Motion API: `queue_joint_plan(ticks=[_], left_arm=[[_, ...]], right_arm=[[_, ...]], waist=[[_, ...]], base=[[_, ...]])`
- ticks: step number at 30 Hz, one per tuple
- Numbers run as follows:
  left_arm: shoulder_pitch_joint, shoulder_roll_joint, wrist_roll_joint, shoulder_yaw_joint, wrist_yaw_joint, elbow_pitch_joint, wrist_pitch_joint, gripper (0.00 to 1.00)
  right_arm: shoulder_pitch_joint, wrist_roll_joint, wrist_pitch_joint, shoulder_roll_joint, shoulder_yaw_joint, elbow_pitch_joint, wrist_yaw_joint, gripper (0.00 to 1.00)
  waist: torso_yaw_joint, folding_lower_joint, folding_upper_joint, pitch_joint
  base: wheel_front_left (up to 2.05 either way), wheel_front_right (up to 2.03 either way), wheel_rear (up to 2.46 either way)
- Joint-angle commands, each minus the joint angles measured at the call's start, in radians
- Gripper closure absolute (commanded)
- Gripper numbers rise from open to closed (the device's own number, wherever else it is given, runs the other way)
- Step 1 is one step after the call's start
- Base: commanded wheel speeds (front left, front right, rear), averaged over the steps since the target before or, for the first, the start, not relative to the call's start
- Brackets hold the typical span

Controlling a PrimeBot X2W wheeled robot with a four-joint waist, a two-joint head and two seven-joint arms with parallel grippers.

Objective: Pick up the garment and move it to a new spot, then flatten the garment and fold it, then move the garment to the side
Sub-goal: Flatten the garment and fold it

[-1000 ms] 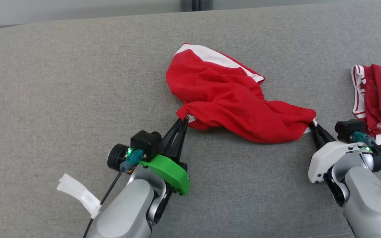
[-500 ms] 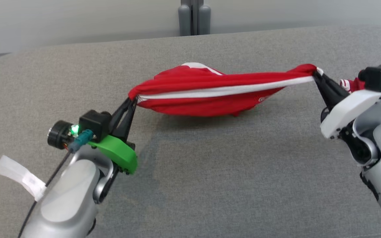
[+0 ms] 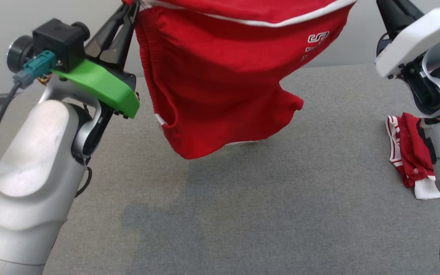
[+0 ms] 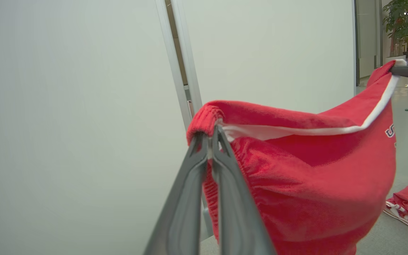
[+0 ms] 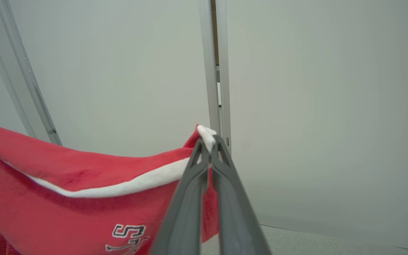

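since a second ago both arms have risen. the red shorts (image 3: 220,76), then a crumpled heap on the bench (image 3: 281,214), now hang in the air between the left fingers (image 3: 117,30) and the right fingers (image 3: 393,11), and the camera has tilted up with them.

in the head view the shorts hang from a white-trimmed top edge that runs across the top of the frame. the cloth droops to a low point nearer the left arm, clear of the bench, with a soft shadow below it. white lettering sits high on the right part. a second red-and-white garment (image 3: 407,152) lies on the bench beside the right arm, well apart from the hanging shorts.

in the left wrist view the left fingers are pressed together on a ribbed, gathered red corner, which bunches over their tips. the top edge runs off to the right fingers at the upper right, sagging a little between.

in the right wrist view the right fingers are pinched narrow on a white-tipped corner, with little cloth showing past the tips.

the step in hand looks like the carry to a new spot. it would go best with both pinches kept firm, the hands level and wide enough to take out the sag, and no jerks, since the right hold seems thin. setting the low hem down first on open bench, away from the second garment, and then drawing the top edge back should lay the shorts flat.
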Motion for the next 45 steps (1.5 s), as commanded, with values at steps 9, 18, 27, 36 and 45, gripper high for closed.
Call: queue_joint_plan(ticks=[9, 18, 27, 36, 45], left_arm=[[0.037, 0.026, -0.054, 0.027, 0.025, -0.109, 0.046, 1.00], [0.026, 0.048, -0.076, 0.039, 0.054, -0.172, 0.114, 1.00], [-0.280, 0.011, -0.046, 0.056, 0.034, 0.018, 0.136, 1.00], [-0.691, -0.066, -0.019, 0.119, 0.028, 0.355, -0.029, 1.00], [-0.731, -0.147, -0.027, 0.121, -0.009, 0.584, -0.187, 1.00]], right_arm=[[0.057, -0.177, 0.105, 0.125, -0.109, -0.101, 0.000, 1.00], [0.035, -0.234, 0.207, 0.171, -0.186, -0.180, 0.000, 1.00], [-0.305, -0.295, 0.133, 0.148, -0.166, 0.016, 0.000, 1.00], [-0.702, -0.385, -0.208, 0.197, -0.212, 0.354, 0.000, 1.00], [-0.696, -0.377, -0.414, 0.228, -0.225, 0.654, 0.000, 1.00]], waist=[[0.019, 0.0000, 0.0000, -0.029], [0.000, 0.0000, 0.0000, 0.089], [-0.055, 0.0000, 0.0000, 0.354], [-0.108, 0.0000, 0.0000, 0.519], [-0.097, 0.0000, 0.0000, 0.552]], base=[[0.00, 0.00, 0.00], [0.00, 0.00, 0.00], [0.00, 0.00, 0.00], [0.00, 0.00, 0.00], [0.00, 0.00, 0.00]])
